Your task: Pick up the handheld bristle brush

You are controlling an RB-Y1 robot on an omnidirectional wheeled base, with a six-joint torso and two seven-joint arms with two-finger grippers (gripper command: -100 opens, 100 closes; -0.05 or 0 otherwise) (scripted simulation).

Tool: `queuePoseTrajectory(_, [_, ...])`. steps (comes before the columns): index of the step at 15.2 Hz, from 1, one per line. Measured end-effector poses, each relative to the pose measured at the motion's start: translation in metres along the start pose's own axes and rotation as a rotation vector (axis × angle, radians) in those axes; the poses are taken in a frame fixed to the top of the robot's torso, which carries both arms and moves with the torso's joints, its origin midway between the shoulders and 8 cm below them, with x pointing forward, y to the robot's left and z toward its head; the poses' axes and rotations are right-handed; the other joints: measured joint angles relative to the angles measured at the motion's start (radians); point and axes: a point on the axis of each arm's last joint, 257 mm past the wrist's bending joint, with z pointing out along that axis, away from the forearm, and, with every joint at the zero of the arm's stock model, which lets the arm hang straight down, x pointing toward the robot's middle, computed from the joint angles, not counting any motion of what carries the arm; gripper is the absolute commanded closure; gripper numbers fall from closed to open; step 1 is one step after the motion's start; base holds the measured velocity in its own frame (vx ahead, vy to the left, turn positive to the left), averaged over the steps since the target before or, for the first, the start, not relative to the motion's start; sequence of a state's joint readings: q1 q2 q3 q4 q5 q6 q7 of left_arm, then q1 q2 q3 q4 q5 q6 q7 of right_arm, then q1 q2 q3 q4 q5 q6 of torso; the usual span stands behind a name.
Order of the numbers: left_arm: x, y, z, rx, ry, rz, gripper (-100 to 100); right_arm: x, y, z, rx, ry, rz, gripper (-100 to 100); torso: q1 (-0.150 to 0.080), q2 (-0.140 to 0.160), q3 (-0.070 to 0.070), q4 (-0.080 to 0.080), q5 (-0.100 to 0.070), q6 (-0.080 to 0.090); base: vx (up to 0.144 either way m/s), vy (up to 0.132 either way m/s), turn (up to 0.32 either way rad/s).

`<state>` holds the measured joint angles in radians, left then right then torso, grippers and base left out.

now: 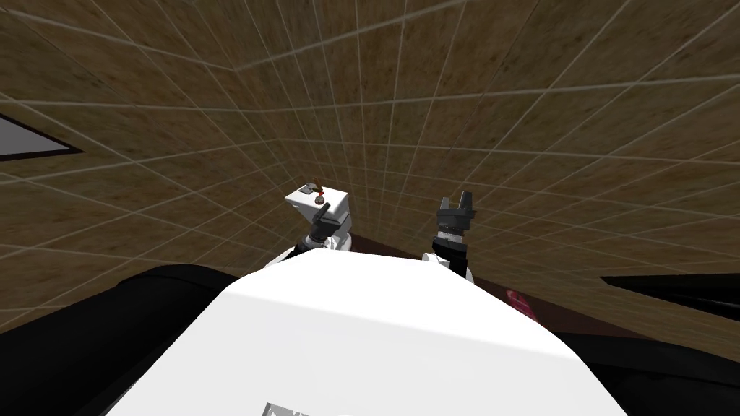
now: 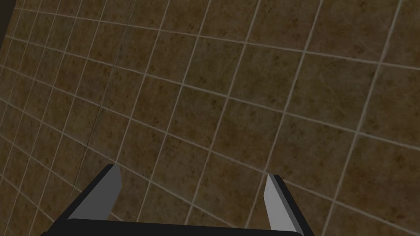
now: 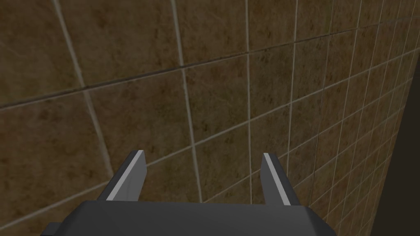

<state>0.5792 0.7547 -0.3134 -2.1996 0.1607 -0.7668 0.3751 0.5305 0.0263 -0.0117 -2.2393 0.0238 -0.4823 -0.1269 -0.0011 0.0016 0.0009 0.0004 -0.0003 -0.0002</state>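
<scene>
Two end effectors are raised ahead of me, both facing a brown tiled wall [image 1: 448, 108]. The left end effector [image 1: 324, 210] sits just in front of a white box [image 1: 338, 206] that stands against that wall, left of centre. On the box's top, at its far edge, lies the brush [image 1: 316, 188], a small brown thing with a red spot; it is too small to make out more. Nearer on the same top is a small round thing [image 1: 319, 203], just beyond the left fingertips.

In the left wrist view the left end effector [image 2: 192, 171] is spread wide with nothing between its fingers [image 2: 102, 192], and tiled wall [image 2: 246, 102] lies beyond them.

The right end effector [image 1: 455, 200] is held up well to the right of the box, apart from it. Its wrist view shows the right end effector [image 3: 203, 153] also spread wide and holding nothing, pointed at the wall [image 3: 205, 82].

At the near right a pink thing [image 1: 517, 300] lies on a strip of dark reddish floor [image 1: 549, 310].
</scene>
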Motion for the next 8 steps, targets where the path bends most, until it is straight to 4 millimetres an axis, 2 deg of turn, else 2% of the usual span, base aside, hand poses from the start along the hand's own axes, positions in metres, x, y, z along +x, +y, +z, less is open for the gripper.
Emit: queuePoseTrajectory(8, [0.015,0.038,-0.035,-0.173,0.045,-0.185,-100,0.0,0.0,0.0,0.0,0.0,0.0,0,-0.001,0.0,0.0,0.0,0.0,0.001,-0.012,-0.035,-0.121])
